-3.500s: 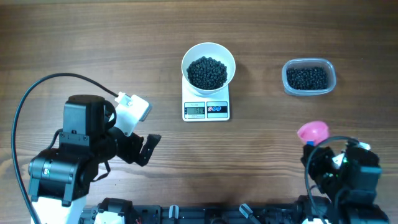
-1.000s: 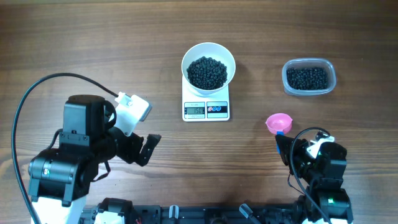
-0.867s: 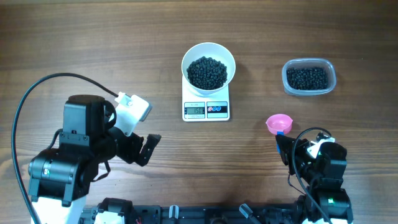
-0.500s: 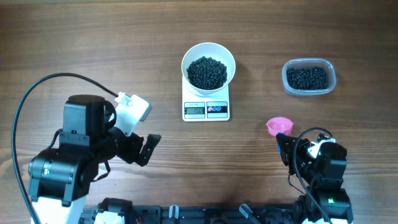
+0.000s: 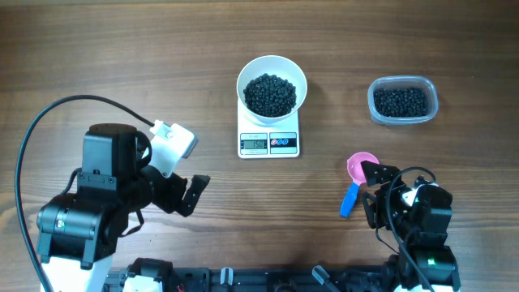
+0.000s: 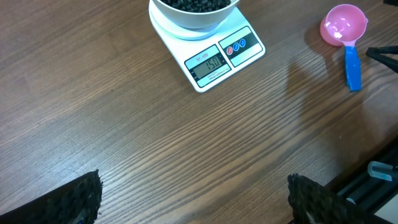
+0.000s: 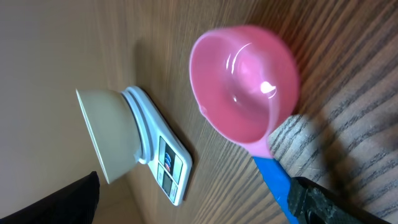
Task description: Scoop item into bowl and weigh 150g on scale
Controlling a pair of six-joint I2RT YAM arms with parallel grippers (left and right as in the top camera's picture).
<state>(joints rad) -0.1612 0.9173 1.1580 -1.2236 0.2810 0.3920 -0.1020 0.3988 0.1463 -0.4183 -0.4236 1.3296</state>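
Right gripper is spread wide with nothing in it. The pink scoop lies flat on the worktop just beside my fingers, and I can't tell if the blue handle touches one. Left gripper is wide apart too, empty, well away from everything.

The pellets sit heaped in the bowl, which is on the scale, and the display reads 150, so I'd call the weighing done.

What could go wrong: if I pull back sloppily, a finger could catch that handle and flick the scoop toward the scale. Any nudge to the bowl would throw off the reading or spill pellets.

Count: one bowl, one scale, one scoop, one clear tub with leftover pellets, two grippers.
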